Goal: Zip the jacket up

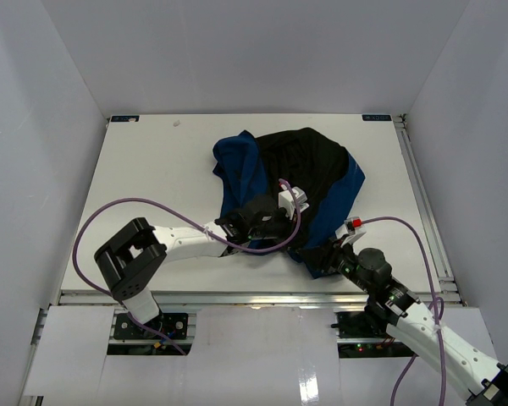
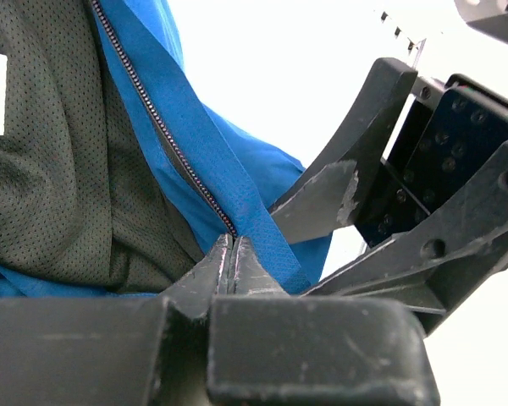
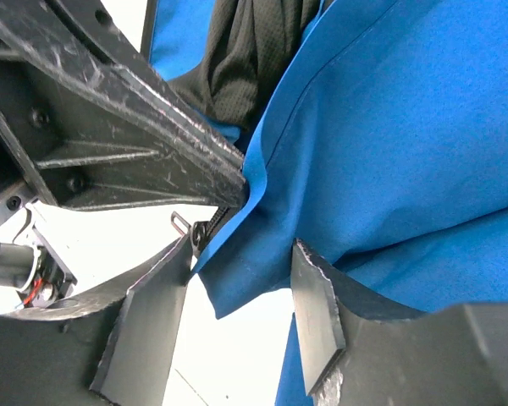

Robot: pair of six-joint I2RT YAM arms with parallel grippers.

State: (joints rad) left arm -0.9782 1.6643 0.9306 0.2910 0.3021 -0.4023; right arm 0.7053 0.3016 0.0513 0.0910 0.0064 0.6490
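The left gripper (image 2: 234, 254) is pinched tight on the front edge of the soft royal-blue fabric jacket (image 1: 241, 173), right at the dark zipper teeth (image 2: 152, 118). The right gripper (image 3: 241, 275) stands spread, one finger on either side of the blue hem, not clamping it. The jacket lies crumpled on the white counter (image 1: 152, 161) with its black mesh lining (image 2: 59, 169) up. From above, the crowded grippers hide the zipper's lower end.

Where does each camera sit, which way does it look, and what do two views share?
Top external: above and behind the bases, looking down on the table and jacket; left arm and right arm show.
Left wrist: looks along the left gripper, shut on the jacket's edge by the zipper.
Right wrist: looks along the right gripper, open around blue jacket fabric.
Both wrist views show the other gripper.
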